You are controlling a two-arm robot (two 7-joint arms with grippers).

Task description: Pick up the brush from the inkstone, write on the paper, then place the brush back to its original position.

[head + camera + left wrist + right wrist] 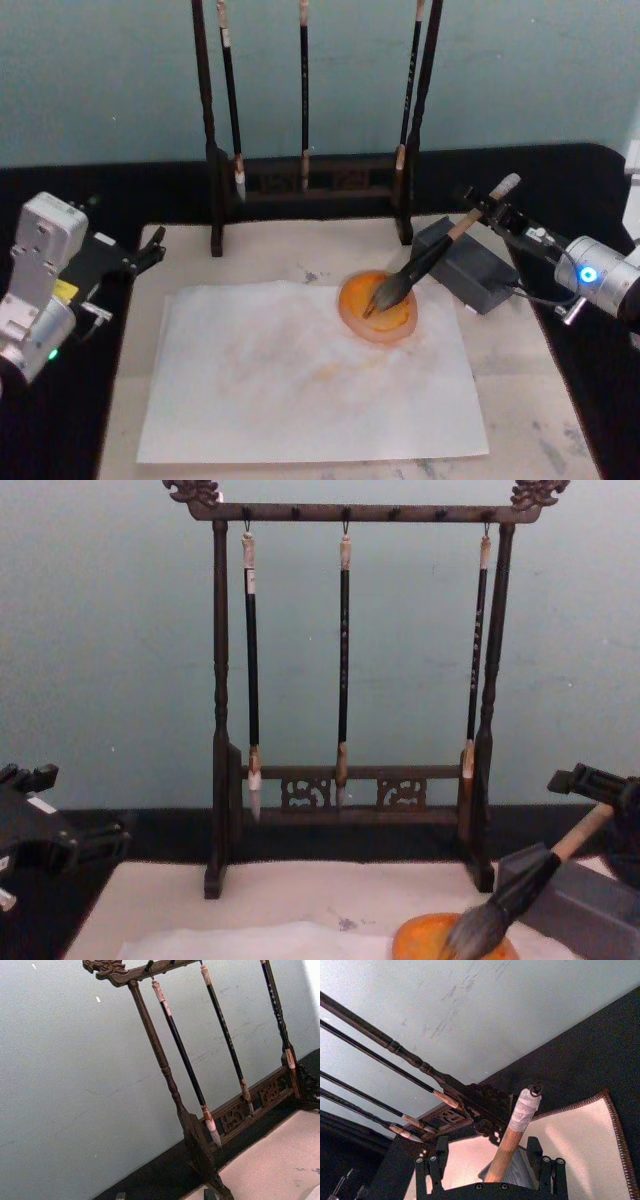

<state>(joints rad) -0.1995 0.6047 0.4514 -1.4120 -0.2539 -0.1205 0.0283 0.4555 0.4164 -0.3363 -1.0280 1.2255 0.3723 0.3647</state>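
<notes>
Nearest lies the paper (300, 390), a thin white sheet spread on a beige mat (515, 370) that covers the black worktop (610, 400). At the sheet's far right corner sits an orange dish (400, 325), seemingly overlapping the paper's edge. The brush (440, 248) has its bushy dark head down in that dish. Its handle slopes up and to the right over a grey block (480, 280).

Just past the block, the right pincer (485, 208) straddles the upper handle near its whitish end. In the right wrist view its two sides stand apart with a gap on each side of the wood, so it is open and grips nothing yet. The left pincer (145, 252) is parked at the mat's left edge. Farthest back, a dark wooden rack (300, 185) with three thin brushes (343, 660) stands against the pale wall.

Several things could go wrong from here. If the pincer closes off centre, it may shove the handle sideways and roll the brush off the block. A hold this close to the end leaves a long lever, so the heavy head could swing. A careless lift might drag the dish, crumple the sheet or drip on it. The rack's right post stands near, and a raised handle could knock it.
</notes>
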